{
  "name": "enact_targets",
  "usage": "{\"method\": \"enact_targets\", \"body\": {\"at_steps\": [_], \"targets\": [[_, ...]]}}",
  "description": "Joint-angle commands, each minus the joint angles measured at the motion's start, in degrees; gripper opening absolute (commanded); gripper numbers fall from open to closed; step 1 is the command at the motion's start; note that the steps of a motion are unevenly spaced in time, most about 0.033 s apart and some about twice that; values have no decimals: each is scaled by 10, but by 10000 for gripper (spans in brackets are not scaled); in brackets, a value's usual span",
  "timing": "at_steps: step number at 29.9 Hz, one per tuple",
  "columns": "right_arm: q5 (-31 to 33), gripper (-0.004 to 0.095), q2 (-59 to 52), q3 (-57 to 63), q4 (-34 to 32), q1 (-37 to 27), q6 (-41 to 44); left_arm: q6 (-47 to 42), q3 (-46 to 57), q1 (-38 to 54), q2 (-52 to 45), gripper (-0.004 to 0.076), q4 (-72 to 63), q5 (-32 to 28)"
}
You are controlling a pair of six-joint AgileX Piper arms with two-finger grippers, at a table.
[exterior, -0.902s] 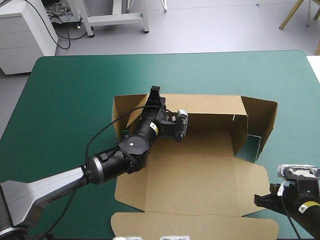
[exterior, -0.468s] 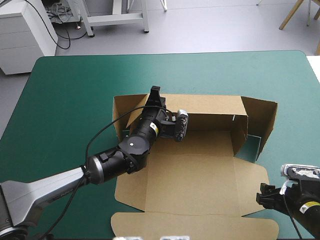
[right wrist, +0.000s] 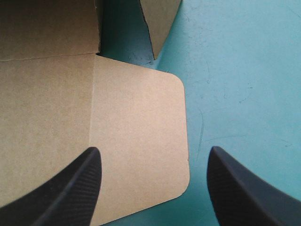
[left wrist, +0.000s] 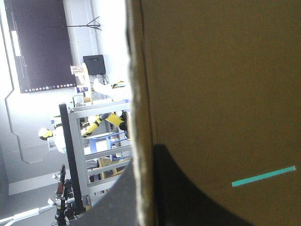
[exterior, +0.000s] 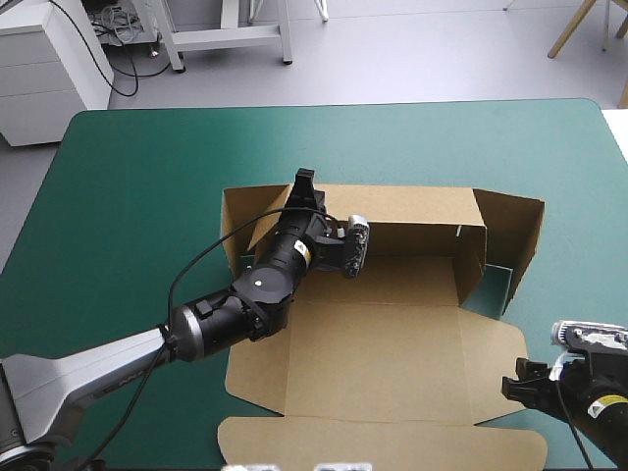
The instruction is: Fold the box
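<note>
**High view:** The brown box (exterior: 392,343) is lying about the middle of the table (exterior: 137,167) on the teal-green cover. Its far and right walls are standing, and its lid is spreading flat toward the near edge. The left jaws are reaching over the far wall near its left corner. The right jaws are hovering by the rounded flap on the box's right side.

**Left wrist view:** The left jaws are pinching the wall's edge, with one black finger (left wrist: 197,188) on each face.

**Right wrist view:** The right jaws are standing spread, one finger (right wrist: 70,188) over the flap and the other over bare cover.

The left arm (exterior: 118,361) is grey, then black cylinders with a yellow label (exterior: 302,253), ending in a black pincer (exterior: 305,180).
</note>
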Motion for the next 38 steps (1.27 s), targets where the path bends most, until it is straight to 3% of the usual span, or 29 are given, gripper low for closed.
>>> {"method": "enact_targets", "body": {"at_steps": [1,6,12,21,29,35,38], "targets": [[-31,560,3,-19,2,2,-33,-5,-14,-4,-22,-10,20,6],[-58,557,14,-59,-1,2,-36,-5,-14,-4,-21,-10,20,6],[-136,553,92,-146,-47,2,-4,-5,-14,-4,-17,-10,21,6],[-140,553,320,-318,-47,1,12,-10,-14,-4,-17,-10,21,6],[-125,553,481,-498,17,1,-23,-18,-14,-4,-17,-10,19,6],[-97,553,579,-566,19,1,-25,-18,-14,-4,-17,-10,19,6],[-94,553,614,-570,52,1,-27,-18,-14,-4,-17,-10,19,7]]}}
